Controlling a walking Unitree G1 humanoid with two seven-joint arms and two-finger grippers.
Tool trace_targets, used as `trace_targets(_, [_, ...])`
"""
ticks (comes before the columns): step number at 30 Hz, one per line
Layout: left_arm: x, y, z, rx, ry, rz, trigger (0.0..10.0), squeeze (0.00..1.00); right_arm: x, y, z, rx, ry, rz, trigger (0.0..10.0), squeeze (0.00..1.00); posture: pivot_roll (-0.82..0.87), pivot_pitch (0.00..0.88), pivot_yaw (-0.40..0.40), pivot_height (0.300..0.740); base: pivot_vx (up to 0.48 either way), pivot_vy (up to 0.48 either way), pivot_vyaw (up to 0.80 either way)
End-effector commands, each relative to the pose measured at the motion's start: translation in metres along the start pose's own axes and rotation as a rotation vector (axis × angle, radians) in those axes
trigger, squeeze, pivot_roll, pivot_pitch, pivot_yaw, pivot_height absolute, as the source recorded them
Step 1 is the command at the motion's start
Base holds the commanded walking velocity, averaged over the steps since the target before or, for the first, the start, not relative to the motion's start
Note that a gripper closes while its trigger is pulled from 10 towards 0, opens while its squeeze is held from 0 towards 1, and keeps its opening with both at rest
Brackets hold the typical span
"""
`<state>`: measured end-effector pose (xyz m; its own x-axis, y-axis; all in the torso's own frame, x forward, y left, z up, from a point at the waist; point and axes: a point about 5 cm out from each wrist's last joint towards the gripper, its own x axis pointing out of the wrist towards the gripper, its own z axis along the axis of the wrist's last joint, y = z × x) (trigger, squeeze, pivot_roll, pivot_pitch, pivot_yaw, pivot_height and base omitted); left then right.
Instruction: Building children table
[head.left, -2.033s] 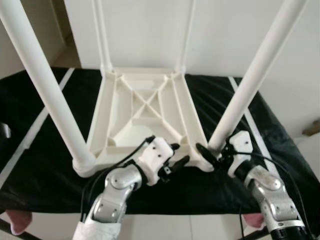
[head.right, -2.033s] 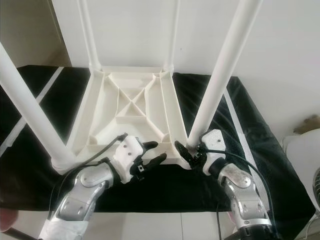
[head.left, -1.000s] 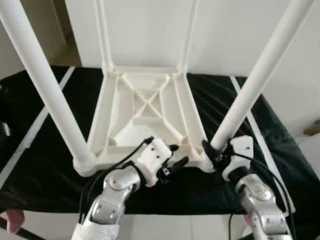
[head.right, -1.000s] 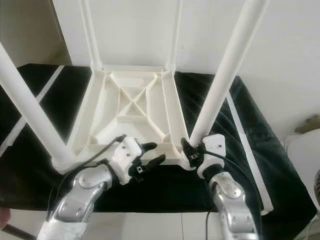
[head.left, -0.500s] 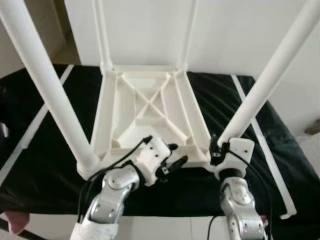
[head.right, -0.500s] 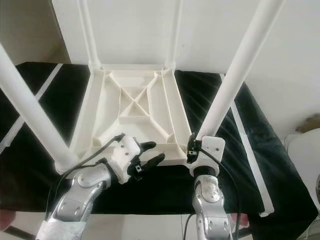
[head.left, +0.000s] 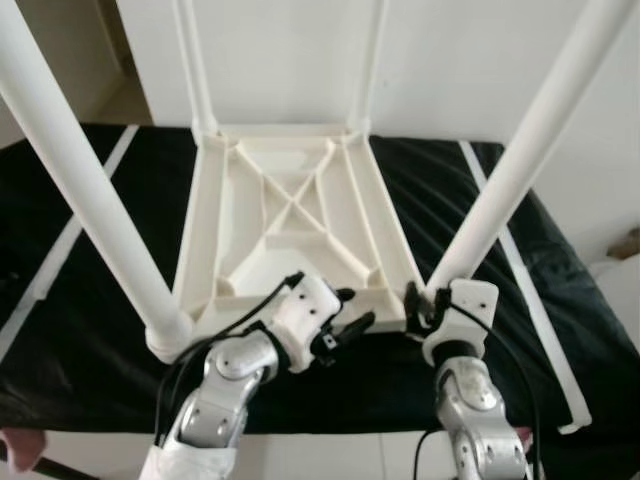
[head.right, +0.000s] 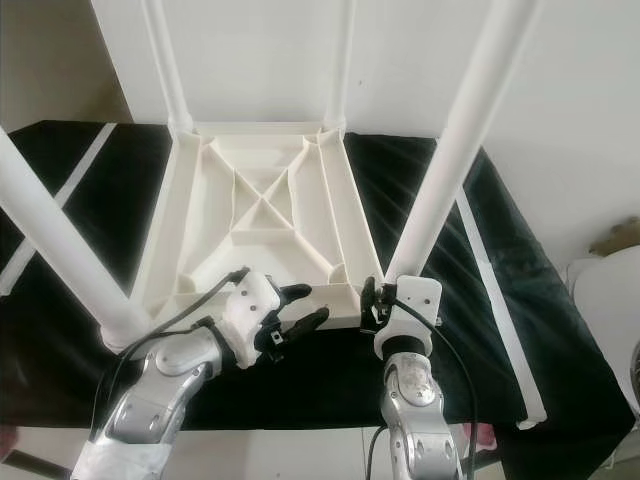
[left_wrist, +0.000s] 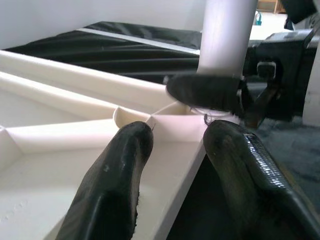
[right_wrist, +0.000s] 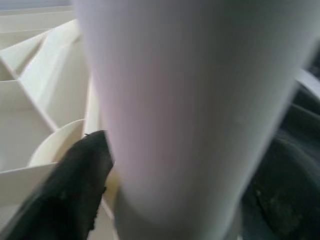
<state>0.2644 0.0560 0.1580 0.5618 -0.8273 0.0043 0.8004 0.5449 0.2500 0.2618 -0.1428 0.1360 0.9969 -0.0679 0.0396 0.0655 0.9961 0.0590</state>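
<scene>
left gripper (head.left: 350, 322) fingers spread around the near rim of the upside-down table (head.left: 290, 215), right gripper (head.left: 420, 300) clamped on the near right leg (head.left: 510, 175) at its base, table on black cloth (head.left: 90, 300), far legs against white wall (head.left: 460, 60)

A white wall (head.left: 280, 50) runs across 12 o'clock. A black cloth (head.left: 60, 330) with white stripes (head.left: 520, 280) covers the low surface from 9 to 3 o'clock. Pale floor (head.left: 340, 458) shows at 6 o'clock. A beige doorway or panel (head.right: 50, 60) stands at 10 o'clock. Something round and white (head.right: 605, 310) sits at 4 o'clock. Light is even and bright.
</scene>
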Motion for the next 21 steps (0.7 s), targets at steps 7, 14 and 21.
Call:
trace_targets(7, [0.002,0.004,-0.001,-0.002,0.003,0.074,10.0,0.0,-0.007,-0.013,0.002,-0.023,-0.023,0.141,10.0,1.0,-0.13,0.095,-0.054,0.74,0.0,0.0,0.0])
trace_targets(14, [-0.001,0.009,-0.001,0.001,0.004,0.105,10.0,0.0,-0.01,-0.024,0.001,-0.075,-0.034,0.189,10.0,0.0,-0.13,0.093,-0.059,0.74,0.0,0.0,0.0])
trace_targets(21, [-0.007,0.014,-0.003,0.015,0.025,0.124,10.0,0.0,-0.011,-0.037,-0.003,-0.134,-0.04,0.252,10.0,0.0,-0.12,0.086,-0.054,0.74,0.0,0.0,0.0])
